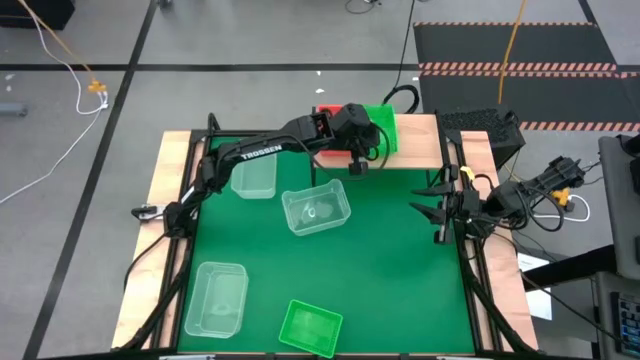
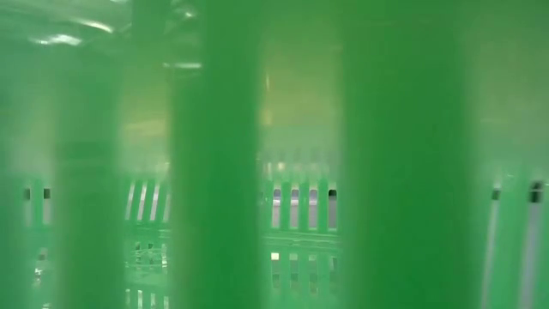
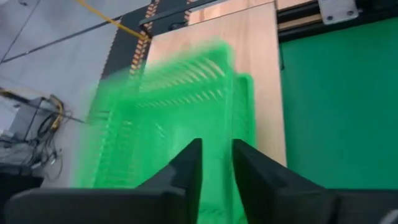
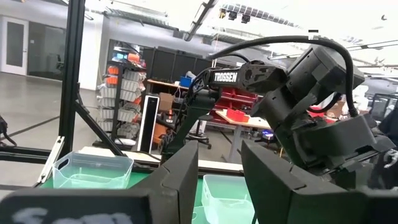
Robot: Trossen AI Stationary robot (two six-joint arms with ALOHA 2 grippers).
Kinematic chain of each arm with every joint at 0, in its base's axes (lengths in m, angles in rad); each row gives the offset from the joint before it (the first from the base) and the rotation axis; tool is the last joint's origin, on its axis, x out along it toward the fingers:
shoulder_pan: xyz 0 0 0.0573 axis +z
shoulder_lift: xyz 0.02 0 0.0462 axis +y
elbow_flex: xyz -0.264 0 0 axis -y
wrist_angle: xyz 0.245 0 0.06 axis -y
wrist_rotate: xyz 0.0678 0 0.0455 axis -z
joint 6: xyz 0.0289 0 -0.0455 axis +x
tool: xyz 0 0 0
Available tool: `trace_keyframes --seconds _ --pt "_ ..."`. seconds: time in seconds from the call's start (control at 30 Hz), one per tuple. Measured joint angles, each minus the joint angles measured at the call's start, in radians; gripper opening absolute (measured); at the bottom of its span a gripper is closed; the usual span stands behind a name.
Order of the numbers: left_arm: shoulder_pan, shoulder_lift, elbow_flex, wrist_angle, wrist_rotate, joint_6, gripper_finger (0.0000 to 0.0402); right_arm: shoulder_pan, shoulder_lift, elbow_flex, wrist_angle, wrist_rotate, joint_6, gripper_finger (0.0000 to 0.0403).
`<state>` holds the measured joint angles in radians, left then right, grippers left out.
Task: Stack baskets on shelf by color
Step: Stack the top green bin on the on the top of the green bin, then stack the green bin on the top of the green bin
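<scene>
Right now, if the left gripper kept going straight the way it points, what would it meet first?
Probably the green basket on the shelf; the left gripper points into it.

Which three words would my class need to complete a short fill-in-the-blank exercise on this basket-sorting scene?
1. The left gripper hovers over the bright green perforated plastic basket on the light wooden ____.
2. On the green table mat lie ____ clear plastic baskets.
3. One more green basket lies at the mat's near edge, beside a ____ basket.

Missing words: shelf; three; clear
</scene>
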<state>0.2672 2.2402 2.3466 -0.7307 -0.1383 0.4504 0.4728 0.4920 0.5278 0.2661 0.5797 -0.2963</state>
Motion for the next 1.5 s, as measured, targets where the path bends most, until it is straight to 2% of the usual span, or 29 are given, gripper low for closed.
trace_keyframes --seconds 0.27,0.33,0.4,0.5,0.7,0.8,1.07,1.13,1.2,1.33,1.5 --pt "-0.004 -0.004 0.0 0.021 -0.063 -0.044 0.0176 0.0 0.0 0.0 -0.001 0.0 0.0 0.0116" --pt "-0.014 -0.018 0.0 0.01 -0.113 -0.067 0.0188 0.0 0.0 0.0 -0.008 0.0 0.0 0.0116" --pt "-0.037 -0.054 0.0 -0.054 -0.183 -0.108 0.0195 0.0 0.0 0.0 -0.015 0.0 -0.001 0.0116" --pt "-0.092 -0.117 0.002 -0.236 -0.253 -0.168 0.0197 0.0 0.0 0.0 -0.027 0.001 0.006 0.0116" --pt "-0.224 -0.176 0.002 -0.644 -0.263 -0.477 0.0198 0.0 0.0 0.0 -0.052 0.002 0.049 0.0116" --pt "-0.305 -0.178 -0.008 -0.759 -0.273 -0.658 0.0198 0.0 0.0 0.0 -0.072 0.001 0.12 0.0116" --pt "-0.538 -0.176 -0.256 -0.735 -0.287 -0.873 0.0198 0.0 0.014 0.0 -0.085 -0.004 0.235 0.0116" --pt "-0.579 -0.176 -0.318 -0.687 -0.277 -0.911 0.0198 0.0 0.019 0.0 -0.085 -0.004 0.231 0.0116" --pt "-0.61 -0.173 -0.361 -0.616 -0.216 -0.912 0.0198 0.0 0.022 0.0 -0.085 -0.003 0.219 0.0116" --pt "-0.642 -0.177 -0.422 -0.433 -0.041 -0.795 0.0198 0.0 0.022 0.0 -0.078 0.018 0.18 0.0116" --pt "-0.651 -0.175 -0.495 -0.335 0.117 -0.646 0.0198 0.0 0.022 0.0 -0.069 0.049 0.152 0.0116"
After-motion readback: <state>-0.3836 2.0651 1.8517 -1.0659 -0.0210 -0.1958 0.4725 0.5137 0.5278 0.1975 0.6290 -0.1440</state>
